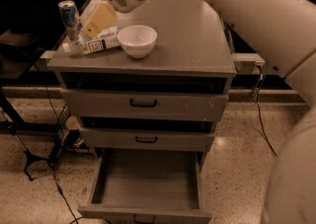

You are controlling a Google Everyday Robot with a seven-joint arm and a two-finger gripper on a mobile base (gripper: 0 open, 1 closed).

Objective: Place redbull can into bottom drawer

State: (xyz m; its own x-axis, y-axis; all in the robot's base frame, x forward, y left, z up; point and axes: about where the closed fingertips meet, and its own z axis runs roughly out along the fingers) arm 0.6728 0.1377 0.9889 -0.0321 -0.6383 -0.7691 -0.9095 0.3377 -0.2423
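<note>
1. Presently the gripper (98, 19) hangs low over the left part of the cabinet top (192, 40), just right of the redbull can (69, 18) and above the white bottle (96, 41). Whether it is clenched or released cannot be told from this view; it shows only as one pale yellow wedge tilted down to the left.
2. The redbull can stands upright at the left edge of the cabinet top, close beside the gripper. Whether the two touch cannot be told.
3. The white bottle lies on its side in front of the can, label up, its cap end pointing to the left edge.
4. A white bowl (137, 40) sits upright just right of the bottle, touching or nearly touching it.
5. The bottom drawer (148, 181) is pulled well out toward the camera, its grey floor in plain sight.
6. The top drawer (143, 103) and middle drawer (146, 139) each stand slightly out, dark gaps showing above their fronts.
7. The thick pale arm (237, 6) sweeps in from the right edge across the upper part of the view.
</note>
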